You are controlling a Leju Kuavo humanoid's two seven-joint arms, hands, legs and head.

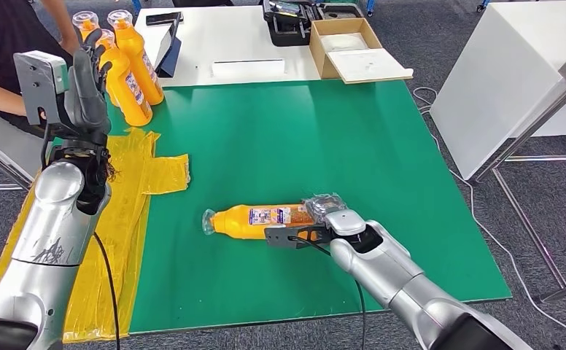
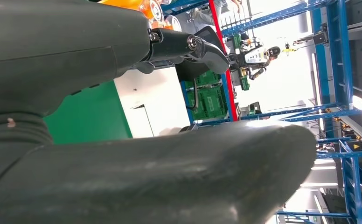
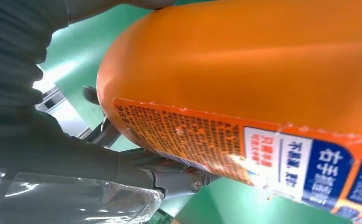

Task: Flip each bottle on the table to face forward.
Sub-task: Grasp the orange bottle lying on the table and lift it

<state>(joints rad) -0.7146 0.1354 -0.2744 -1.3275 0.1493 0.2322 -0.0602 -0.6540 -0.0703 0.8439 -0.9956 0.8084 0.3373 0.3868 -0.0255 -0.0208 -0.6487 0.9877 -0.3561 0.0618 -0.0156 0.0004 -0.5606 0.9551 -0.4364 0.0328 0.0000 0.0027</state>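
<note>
Head view: bottle (image 1: 254, 221) flat on green table (image 1: 302, 146), base gripped by right hand (image 1: 324, 215); left hand (image 1: 87, 87) raised, fingers straight, holding nothing. Left wrist view: fingers (image 2: 188, 46) apart. Right wrist view: bottle (image 3: 244, 70) against thumb (image 3: 53, 149).

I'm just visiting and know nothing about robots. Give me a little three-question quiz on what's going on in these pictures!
1. True or false: the bottle nearest the robot stands upright.
2. Which hand is on that bottle? A) the left hand B) the right hand
3. Fill in: the upright bottles stand at the far ____ corner of the green mat.

Key: 1. False, it lies on its side. 2. B; the left hand is raised, holding nothing. 3. Left.
</note>
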